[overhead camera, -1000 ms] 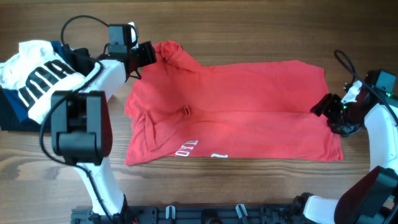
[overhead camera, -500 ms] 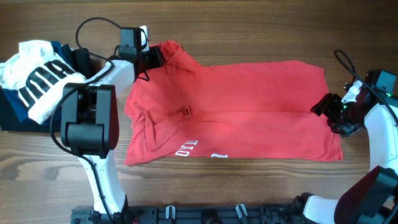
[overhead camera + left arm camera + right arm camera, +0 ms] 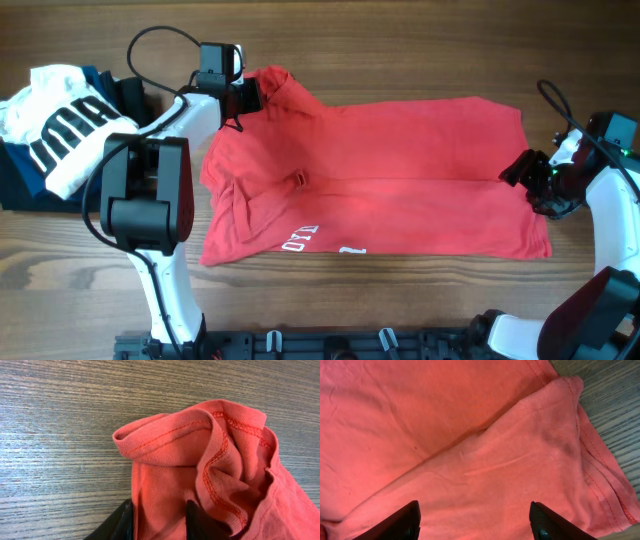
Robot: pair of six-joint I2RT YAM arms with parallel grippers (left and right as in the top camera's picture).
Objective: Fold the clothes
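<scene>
Because it is thin cotton, the red short-sleeved T-shirt with white printed lettering should handle as light, limp and not slippery: it will sag and crease from any single pinch, so in my judgement it is best taken at stitched edges and corners, two points at once, and carried low so the fold lands flat. It lies spread across the middle of the brown wood-grain table, fairly smooth on the robot's right side and rumpled on its left, where a sleeve or hem is bunched up into a raised peak at the far left corner; part of the white lettering shows along the near edge. The left hand sits low at that peak, its arm reaching across from the near side, and the wrist view shows its two dark fingers standing fairly close together with a fold of red cloth between them; whether they truly pinch it I cannot tell. The right hand is at the shirt's right edge, pointing inward over a doubled layer, fingers wide apart and holding nothing. Off to the left lie a white garment with black block letters and a navy folded garment, apart from the shirt.
</scene>
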